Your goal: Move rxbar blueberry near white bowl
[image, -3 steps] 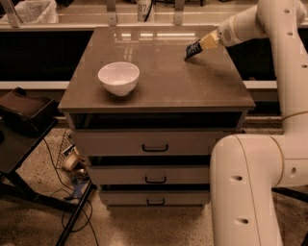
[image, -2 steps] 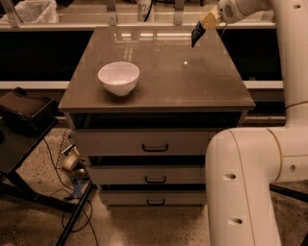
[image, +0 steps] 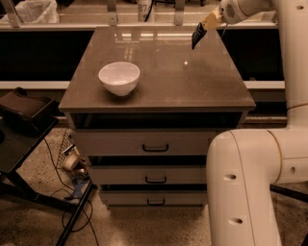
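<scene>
The gripper [image: 207, 24] is up at the far right of the scene, raised above the back right part of the tabletop [image: 211, 86], at the end of a white arm [image: 250, 192] whose large lower segment fills the near right corner. Its pale fingers [image: 211, 21] are closed together on the top end of the rxbar blueberry [image: 197, 36], and the dark bar hangs from them, slanting down and to the left, clear of the tabletop with nothing touching it but the gripper. A small bright glint [image: 186, 62] lies on the tabletop a little below and to the left of the bar's lower end

The white bowl [image: 119, 77] stands upright on the tabletop well apart from the gripper, far to its left and lower in the view, nearer the front left edge. Bare brown surface lies between it and the held bar

Below the gripper and under the tabletop is a drawer unit, its three drawers stacked, the top one with a dark handle [image: 155, 148]. Far to the gripper's lower left a black stand [image: 24, 113] sits beside the unit, with loose cables [image: 72, 192] on the floor under it. Level with the gripper but at the opposite, left edge is a clear bin [image: 36, 9] behind the tabletop
</scene>
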You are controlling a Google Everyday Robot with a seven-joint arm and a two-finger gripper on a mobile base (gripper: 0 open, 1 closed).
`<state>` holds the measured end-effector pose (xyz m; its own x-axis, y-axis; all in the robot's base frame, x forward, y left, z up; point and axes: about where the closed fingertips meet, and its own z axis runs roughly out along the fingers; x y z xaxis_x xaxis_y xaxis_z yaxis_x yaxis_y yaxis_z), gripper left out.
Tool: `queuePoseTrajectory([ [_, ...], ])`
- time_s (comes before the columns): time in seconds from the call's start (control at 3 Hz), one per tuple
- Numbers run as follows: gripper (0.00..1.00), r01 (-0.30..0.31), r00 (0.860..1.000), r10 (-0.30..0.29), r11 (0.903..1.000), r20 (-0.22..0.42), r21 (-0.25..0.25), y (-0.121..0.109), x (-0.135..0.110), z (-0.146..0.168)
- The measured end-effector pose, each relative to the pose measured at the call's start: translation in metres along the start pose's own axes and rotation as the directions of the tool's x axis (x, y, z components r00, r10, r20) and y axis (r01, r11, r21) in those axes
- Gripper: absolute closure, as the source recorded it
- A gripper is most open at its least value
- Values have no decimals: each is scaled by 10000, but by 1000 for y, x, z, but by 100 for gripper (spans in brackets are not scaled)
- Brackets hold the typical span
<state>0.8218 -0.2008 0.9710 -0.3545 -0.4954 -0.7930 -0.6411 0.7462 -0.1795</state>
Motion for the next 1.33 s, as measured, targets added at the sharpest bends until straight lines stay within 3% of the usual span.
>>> queuePoseTrajectory([
  [0.33,100,-1440,9895,1435,9893,-199,-250,4,25,-14],
  [0.67,100,-3567,9291,3427,9297,-1390,-919,31,108,1],
  [1.0,100,-5274,8420,4979,8407,-2076,-1228,58,165,6],
  [1.33,100,-5274,8420,4979,8407,-2076,-1229,58,165,6],
])
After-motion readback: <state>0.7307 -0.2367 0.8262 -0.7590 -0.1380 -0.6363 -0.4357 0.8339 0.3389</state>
